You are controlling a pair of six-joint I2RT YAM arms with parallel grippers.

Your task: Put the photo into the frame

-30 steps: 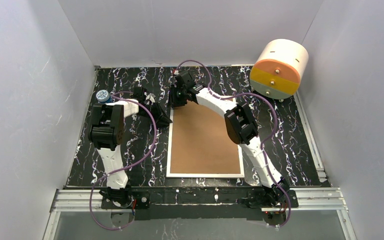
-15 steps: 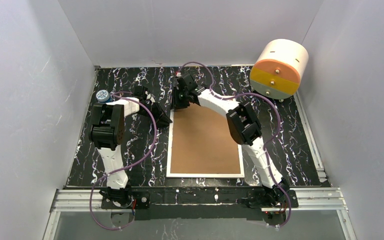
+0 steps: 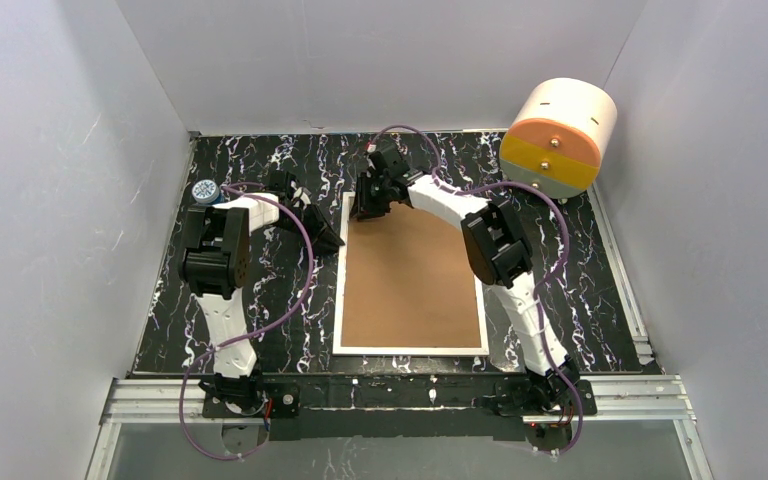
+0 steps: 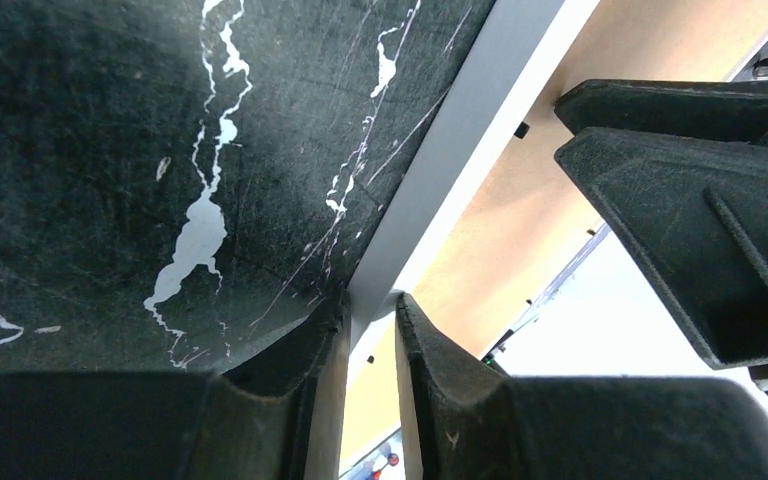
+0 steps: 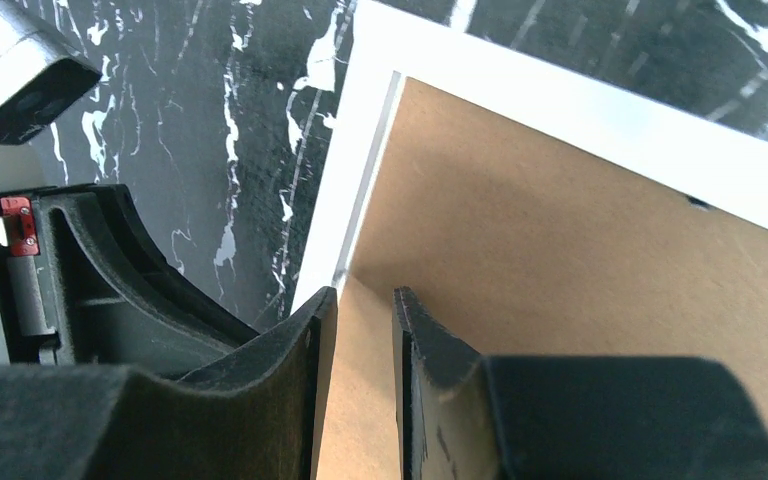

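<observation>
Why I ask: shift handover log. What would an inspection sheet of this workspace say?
Surface: black white-veined tabletop, no damage seen.
Job's things: frame lies flat, brown back up; photo: nothing seen.
Clutter: white-and-orange drum at far right; small blue-white round object at far left.
End effectors: left end effector at the frame's left rim, right end effector over its far-left corner; both sets of jaws narrowly apart, grip unclear.
Cables: purple cables loop along both arms.
Surroundings: plain white walls; metal rail at near edge.
</observation>
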